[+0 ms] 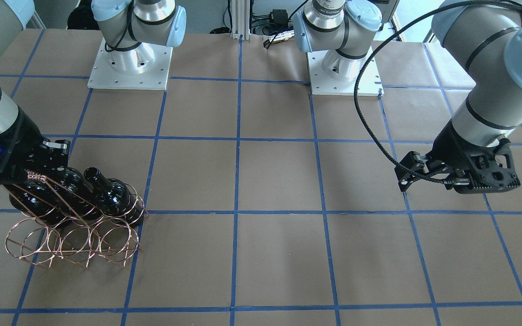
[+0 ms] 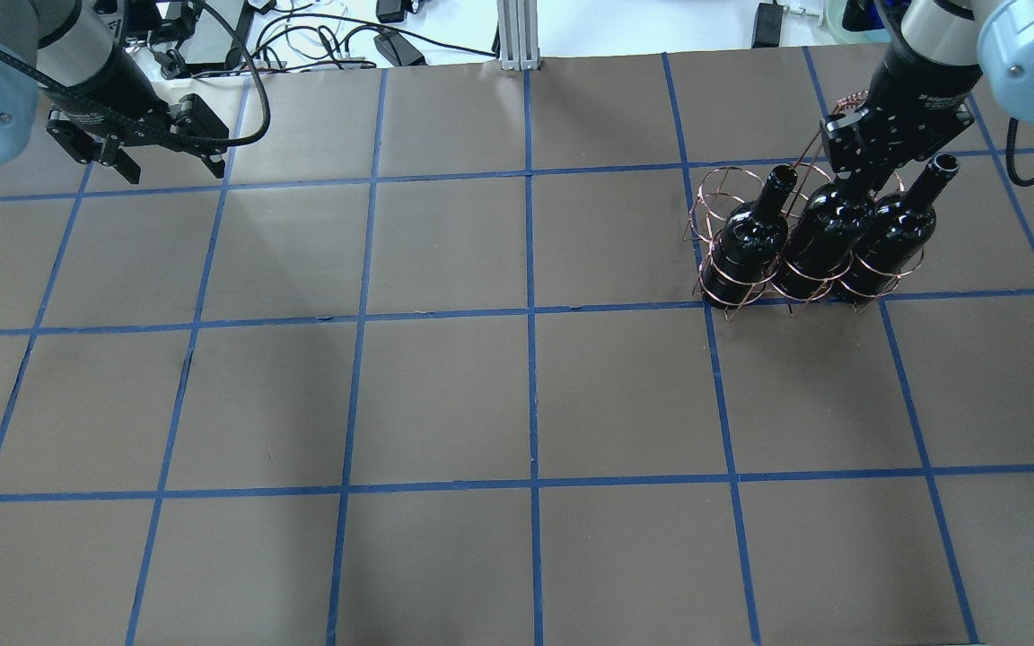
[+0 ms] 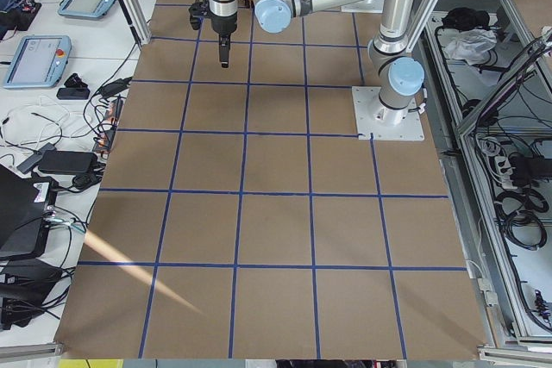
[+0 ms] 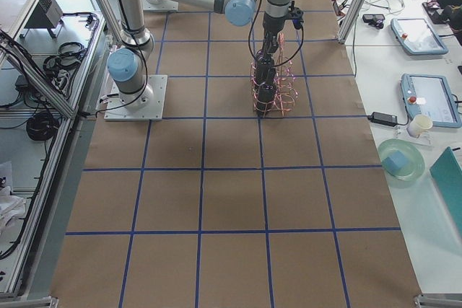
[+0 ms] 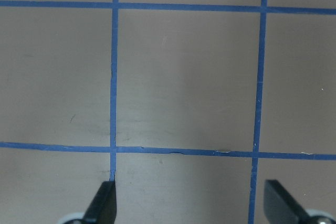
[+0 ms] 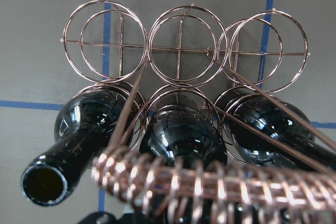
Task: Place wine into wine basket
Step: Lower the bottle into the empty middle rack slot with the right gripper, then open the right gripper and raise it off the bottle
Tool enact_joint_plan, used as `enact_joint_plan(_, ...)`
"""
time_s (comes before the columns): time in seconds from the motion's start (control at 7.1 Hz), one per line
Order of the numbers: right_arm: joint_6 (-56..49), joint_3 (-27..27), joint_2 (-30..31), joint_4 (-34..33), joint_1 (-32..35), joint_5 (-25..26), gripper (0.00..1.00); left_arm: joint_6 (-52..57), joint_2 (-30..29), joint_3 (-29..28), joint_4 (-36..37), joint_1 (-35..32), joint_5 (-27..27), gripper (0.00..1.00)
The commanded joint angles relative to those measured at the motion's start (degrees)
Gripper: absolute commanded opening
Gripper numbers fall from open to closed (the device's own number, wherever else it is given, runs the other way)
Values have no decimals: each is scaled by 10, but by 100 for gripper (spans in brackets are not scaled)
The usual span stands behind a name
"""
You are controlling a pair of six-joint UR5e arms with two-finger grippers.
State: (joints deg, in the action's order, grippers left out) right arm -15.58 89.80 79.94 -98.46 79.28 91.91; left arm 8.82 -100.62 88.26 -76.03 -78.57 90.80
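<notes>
Three glossy black wine bottles stand in the copper wire wine basket [image 2: 716, 193] at the table's far right: left [image 2: 746, 242], middle [image 2: 827, 238] and right [image 2: 894, 233]. They fill the row of rings nearer the robot; the other row [image 1: 75, 244] is empty. My right gripper [image 2: 863, 175] holds the middle bottle's neck, beside the braided handle [image 6: 210, 187]. That handle hides its fingers in the right wrist view. My left gripper [image 2: 171, 166] is open and empty above bare table at the far left.
The table is brown paper with a blue tape grid [image 2: 530, 314]. The two arm bases [image 1: 129, 68] [image 1: 345, 72] stand at the robot's edge. Cables and tablets lie beyond the table's ends [image 4: 426, 99].
</notes>
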Motion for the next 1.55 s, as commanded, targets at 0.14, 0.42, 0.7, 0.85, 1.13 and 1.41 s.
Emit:
enact_joint_plan(0.14,4,9,-7,-8,0,2,38,-1,8,-1,-3,-4,3,100)
enact_joint_plan(0.42,13,8,-2,-20,1,6,100,-13,17,-3,-14,-19,1,100)
enact_joint_plan(0.7,13,0,22,-6,4,32,100,-46,31,-5,-31,-55,2,100)
enact_joint_plan(0.85,18,0,59,32,17,28,100,-65,36,-5,-40,-62,3,100)
enact_joint_plan(1.13,129,0,103,83,92,23,100,-65,38,-5,-52,-60,8,100)
enact_joint_plan(1.41,188,-15,114,121,140,-12,100,-65,38,-5,-53,-59,9,100)
